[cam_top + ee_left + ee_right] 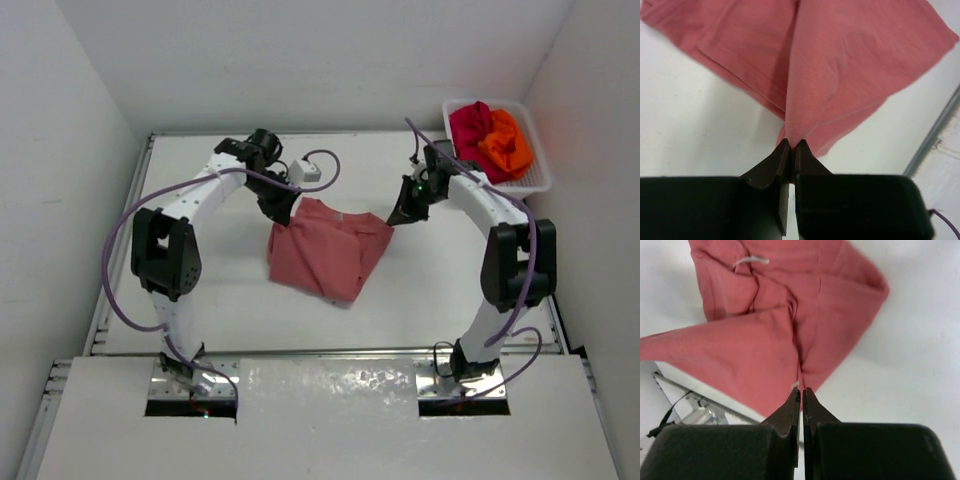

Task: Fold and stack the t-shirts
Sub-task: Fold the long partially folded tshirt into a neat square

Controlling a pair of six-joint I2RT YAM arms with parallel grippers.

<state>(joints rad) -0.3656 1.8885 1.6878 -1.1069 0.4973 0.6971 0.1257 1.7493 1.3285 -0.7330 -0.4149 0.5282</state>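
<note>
A salmon-pink t-shirt hangs bunched over the middle of the table, held at two upper corners. My left gripper is shut on its left corner; in the left wrist view the cloth fans out from the pinched jaws of the left gripper. My right gripper is shut on the right corner, and the right wrist view shows the shirt pulled up into the right gripper. A crimson t-shirt and an orange t-shirt lie crumpled in the basket.
The white mesh basket sits at the table's back right corner. A small white box with a purple cable is mounted on the left arm's wrist. White walls close in the table on three sides.
</note>
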